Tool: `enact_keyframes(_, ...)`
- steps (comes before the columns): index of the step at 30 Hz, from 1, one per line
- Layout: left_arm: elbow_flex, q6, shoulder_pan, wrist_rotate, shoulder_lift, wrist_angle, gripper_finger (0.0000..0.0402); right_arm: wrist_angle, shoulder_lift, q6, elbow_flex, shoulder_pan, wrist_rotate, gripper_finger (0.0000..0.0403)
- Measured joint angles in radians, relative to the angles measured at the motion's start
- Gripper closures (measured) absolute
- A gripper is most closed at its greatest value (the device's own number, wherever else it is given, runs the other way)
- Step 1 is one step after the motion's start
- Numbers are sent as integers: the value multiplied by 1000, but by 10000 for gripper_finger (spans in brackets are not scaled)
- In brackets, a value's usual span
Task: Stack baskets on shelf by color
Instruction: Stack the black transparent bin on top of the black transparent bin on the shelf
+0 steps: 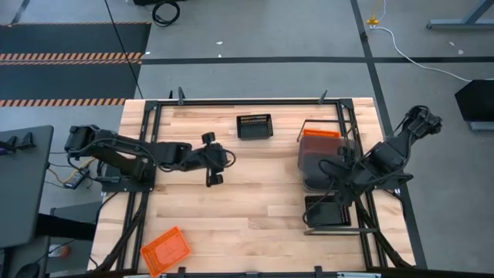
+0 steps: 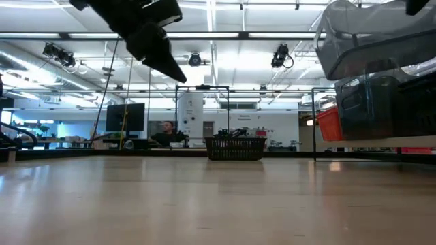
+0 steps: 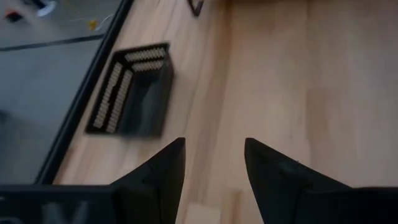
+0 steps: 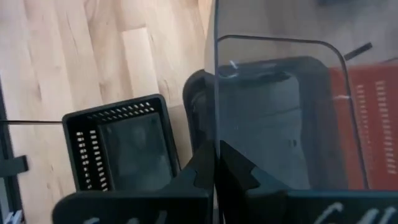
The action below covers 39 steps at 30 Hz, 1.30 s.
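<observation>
Butcher-block bench [image 1: 255,193] carries a shelf [image 1: 349,116] along its right side. The right gripper [image 4: 216,163] has its jaws closed on the rim of a grey basket [image 1: 318,158], held above the shelf's grey stack between an orange basket [image 1: 320,133] and a black basket [image 1: 330,211]. The left gripper [image 3: 213,163] hovers mid-bench, jaws apart, near a lone black slatted basket [image 1: 254,126]. Another orange basket [image 1: 164,250] lies at the front left.
</observation>
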<state>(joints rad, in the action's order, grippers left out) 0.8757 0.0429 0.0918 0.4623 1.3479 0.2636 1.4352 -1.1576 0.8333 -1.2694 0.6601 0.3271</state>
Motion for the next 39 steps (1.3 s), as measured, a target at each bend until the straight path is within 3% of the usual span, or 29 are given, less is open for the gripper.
enact_keyframes(9, 0, 29, -94, -159, 0, -72, 230, 43, 9, 131, 41, 99, 48, 392)
enact_keyframes(19, 0, 18, -116, -176, 1, -91, 230, -38, 90, 216, 204, 198, 89, 391)
enact_keyframes(27, 0, -4, -94, -250, 2, -160, 230, -125, 159, 208, 320, 213, 98, 391)
enact_keyframes(39, 0, 3, -124, -248, 2, -159, 230, -178, 204, 190, 307, 270, 115, 391)
